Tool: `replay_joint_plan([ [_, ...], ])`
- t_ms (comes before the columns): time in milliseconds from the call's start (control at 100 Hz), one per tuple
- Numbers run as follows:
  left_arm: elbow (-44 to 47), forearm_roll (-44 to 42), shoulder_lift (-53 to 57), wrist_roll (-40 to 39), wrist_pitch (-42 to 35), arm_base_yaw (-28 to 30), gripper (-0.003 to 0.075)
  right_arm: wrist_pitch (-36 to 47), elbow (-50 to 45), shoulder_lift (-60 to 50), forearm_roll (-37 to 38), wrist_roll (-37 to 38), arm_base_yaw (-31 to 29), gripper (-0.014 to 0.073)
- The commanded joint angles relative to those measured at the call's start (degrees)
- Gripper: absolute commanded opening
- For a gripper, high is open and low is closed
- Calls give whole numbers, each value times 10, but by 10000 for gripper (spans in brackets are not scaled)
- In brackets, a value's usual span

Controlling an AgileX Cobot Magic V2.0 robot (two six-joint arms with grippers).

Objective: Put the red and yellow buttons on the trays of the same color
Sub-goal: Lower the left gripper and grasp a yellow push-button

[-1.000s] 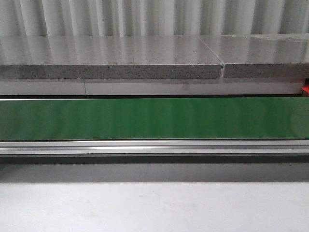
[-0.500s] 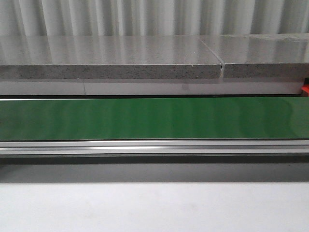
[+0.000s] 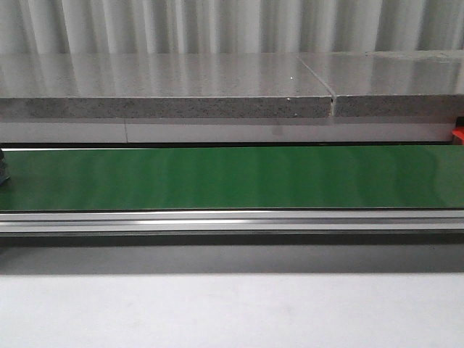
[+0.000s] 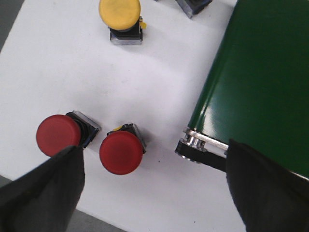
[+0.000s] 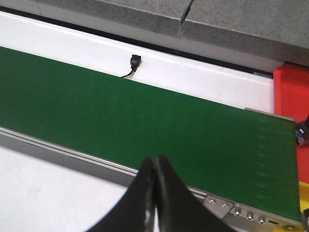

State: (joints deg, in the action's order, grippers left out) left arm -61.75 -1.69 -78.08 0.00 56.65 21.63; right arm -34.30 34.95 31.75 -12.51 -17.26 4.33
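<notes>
White counter [image 4: 159,87] at the belt's end carries the buttons: two red buttons, one [image 4: 58,135] beside the other [image 4: 121,152], sit close between the spread fingers of the left pincer [image 4: 154,193], which hangs wide open over them and holds nothing. A yellow button [image 4: 120,13] stands farther off, and another dark part is cut off at the frame edge. The green conveyor belt [image 3: 232,177] runs just beside them, bare along all of its visible length.

Since a second ago, a small dark shape [image 3: 3,172] has appeared at the belt's left end in the front view, probably the left arm edging in; I judge a first pick is near.

The right pincer [image 5: 154,193] is closed, fingertips together and empty, over the belt's other end. A red tray [image 5: 292,89] shows there only in part, with a sliver of yellow [image 5: 304,198] below it, too cropped to identify.
</notes>
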Motion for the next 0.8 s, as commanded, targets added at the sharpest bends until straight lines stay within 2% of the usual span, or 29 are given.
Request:
replay_joint_plan([
  [0,-37,9,-22,-4,-24,7,585,37,13,0,-8,-3,1,-69],
  [410,-127,8,-197,-4,-58,10,585,37,13,0,-8,-3,1,-69],
  [790,-151,7,-275,-8,-135,10,585,37,13,0,-8,-3,1,-69],
])
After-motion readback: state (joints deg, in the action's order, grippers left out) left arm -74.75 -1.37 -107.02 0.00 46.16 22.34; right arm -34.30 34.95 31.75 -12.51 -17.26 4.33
